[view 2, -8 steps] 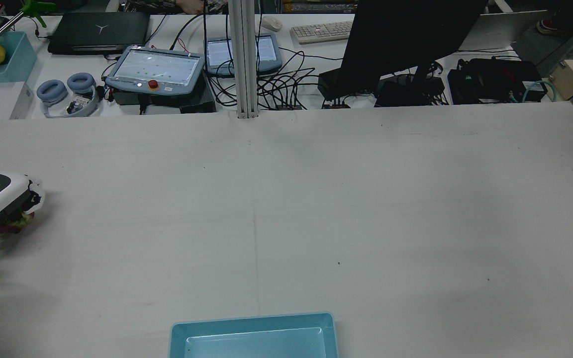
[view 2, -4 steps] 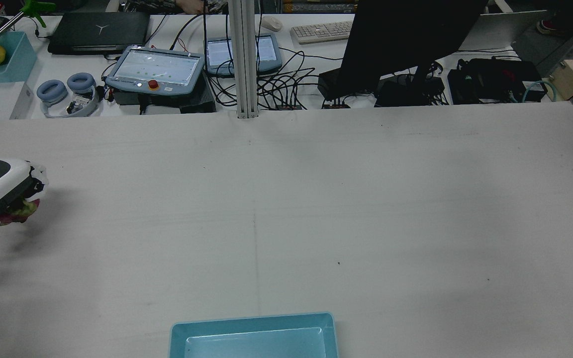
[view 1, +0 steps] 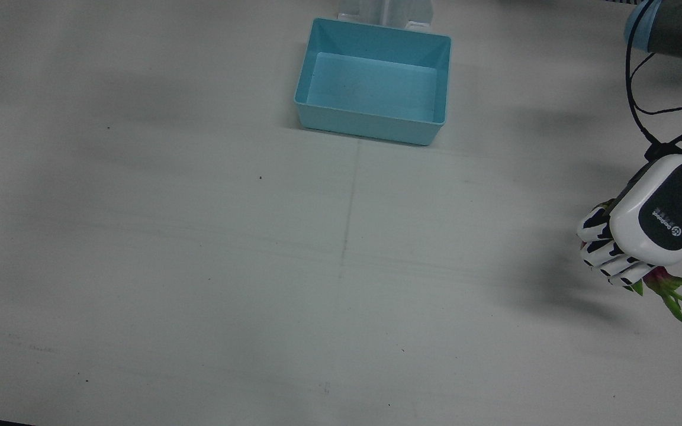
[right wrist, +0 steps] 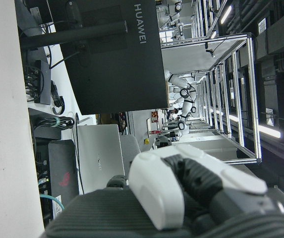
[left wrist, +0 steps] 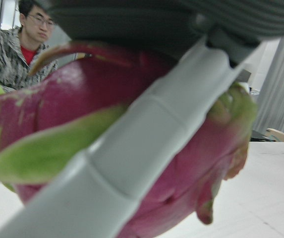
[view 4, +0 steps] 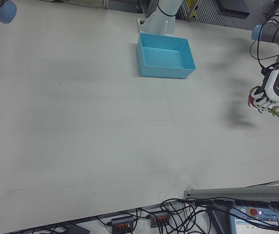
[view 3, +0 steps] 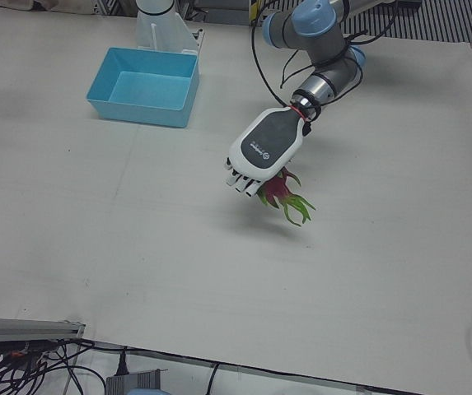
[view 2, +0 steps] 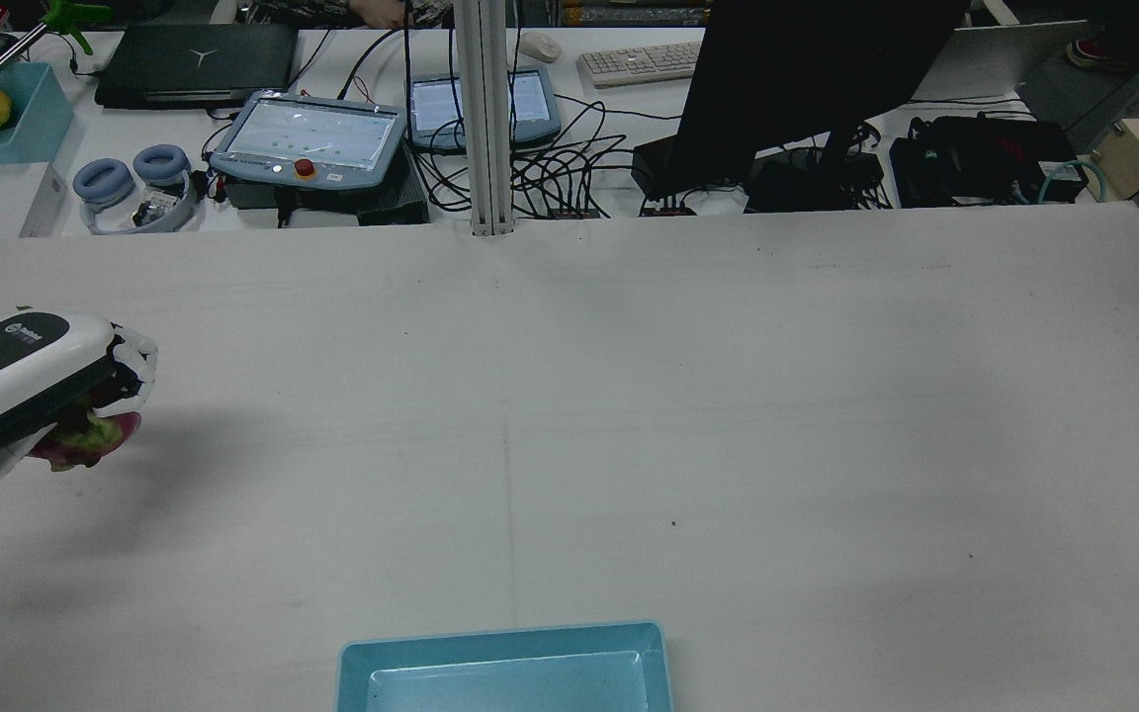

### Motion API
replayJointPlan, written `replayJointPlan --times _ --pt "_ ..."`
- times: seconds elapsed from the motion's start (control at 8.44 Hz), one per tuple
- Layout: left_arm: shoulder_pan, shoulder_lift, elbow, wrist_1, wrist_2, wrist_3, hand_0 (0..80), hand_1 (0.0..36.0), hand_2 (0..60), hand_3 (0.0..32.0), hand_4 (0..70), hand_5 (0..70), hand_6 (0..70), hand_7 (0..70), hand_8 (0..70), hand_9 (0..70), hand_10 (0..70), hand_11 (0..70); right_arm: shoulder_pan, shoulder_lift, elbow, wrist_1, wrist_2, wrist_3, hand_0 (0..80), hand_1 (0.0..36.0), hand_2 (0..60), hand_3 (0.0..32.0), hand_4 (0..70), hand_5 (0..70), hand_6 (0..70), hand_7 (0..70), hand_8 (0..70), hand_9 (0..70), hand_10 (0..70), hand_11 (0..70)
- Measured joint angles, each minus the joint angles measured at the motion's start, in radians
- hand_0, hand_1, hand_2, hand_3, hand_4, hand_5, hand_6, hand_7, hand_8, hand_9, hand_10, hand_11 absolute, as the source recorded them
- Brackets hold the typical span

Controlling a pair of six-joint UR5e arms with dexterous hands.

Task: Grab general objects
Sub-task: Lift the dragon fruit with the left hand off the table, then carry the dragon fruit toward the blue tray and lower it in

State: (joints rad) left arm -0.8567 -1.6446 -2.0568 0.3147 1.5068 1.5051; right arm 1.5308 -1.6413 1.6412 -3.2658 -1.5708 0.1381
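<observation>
The left hand [view 3: 256,156] is closed palm-down over the dragon fruit [view 3: 278,192], fingers [view 1: 604,251] wrapped across its top, presumably so the fruit hangs secure beneath the palm during transport. Fruit and hand are clear of the table [view 1: 199,266], well to the side of the blue bin [view 1: 373,80] and nearer the operators' edge. The fruit's long axis lies roughly level; its green leaf tips point away from the bin. The right hand's finger state cannot be determined.
</observation>
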Motion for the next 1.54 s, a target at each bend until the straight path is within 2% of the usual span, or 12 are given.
replayJointPlan --times 0.12,0.36,0.59,0.83,1.07,1.3,1.54 --pt "0.005 -0.003 -0.034 0.006 0.072 -0.07 80.0 36.0 60.0 0.0 70.0 70.0 70.0 70.0 70.0 70.0 70.0 70.0 0.0 0.0 0.0 0.0 0.0 0.0 0.0 0.0 0.0 0.0 0.0 0.0 0.0 0.0 0.0 0.0 0.0 0.0" --pt "0.013 -0.008 -0.085 -0.052 0.204 -0.269 80.0 36.0 60.0 0.0 70.0 70.0 70.0 70.0 70.0 70.0 70.0 70.0 0.0 0.0 0.0 0.0 0.0 0.0 0.0 0.0 0.0 0.0 0.0 0.0 0.0 0.0 0.0 0.0 0.0 0.0" --pt "0.079 -0.008 -0.144 -0.123 0.244 -0.452 80.0 36.0 60.0 0.0 70.0 70.0 70.0 70.0 70.0 70.0 70.0 70.0 0.0 0.0 0.0 0.0 0.0 0.0 0.0 0.0 0.0 0.0 0.0 0.0 0.0 0.0 0.0 0.0 0.0 0.0" --pt "0.216 -0.01 -0.166 -0.254 0.239 -0.599 80.0 36.0 60.0 0.0 70.0 70.0 70.0 70.0 70.0 70.0 70.0 70.0 0.0 0.0 0.0 0.0 0.0 0.0 0.0 0.0 0.0 0.0 0.0 0.0 0.0 0.0 0.0 0.0 0.0 0.0" --pt "0.358 -0.011 -0.168 -0.382 0.203 -0.679 80.0 36.0 60.0 0.0 70.0 70.0 70.0 70.0 70.0 70.0 70.0 70.0 0.0 0.0 0.0 0.0 0.0 0.0 0.0 0.0 0.0 0.0 0.0 0.0 0.0 0.0 0.0 0.0 0.0 0.0" --pt "0.486 -0.04 -0.168 -0.47 0.126 -0.711 80.0 36.0 60.0 0.0 70.0 70.0 70.0 70.0 70.0 70.0 70.0 70.0 0.0 0.0 0.0 0.0 0.0 0.0 0.0 0.0 0.0 0.0 0.0 0.0 0.0 0.0 0.0 0.0 0.0 0.0" --pt "0.565 -0.118 -0.159 -0.466 0.1 -0.708 80.0 36.0 60.0 0.0 70.0 70.0 70.0 70.0 70.0 70.0 70.0 70.0 0.0 0.0 0.0 0.0 0.0 0.0 0.0 0.0 0.0 0.0 0.0 0.0 0.0 0.0 0.0 0.0 0.0 0.0"
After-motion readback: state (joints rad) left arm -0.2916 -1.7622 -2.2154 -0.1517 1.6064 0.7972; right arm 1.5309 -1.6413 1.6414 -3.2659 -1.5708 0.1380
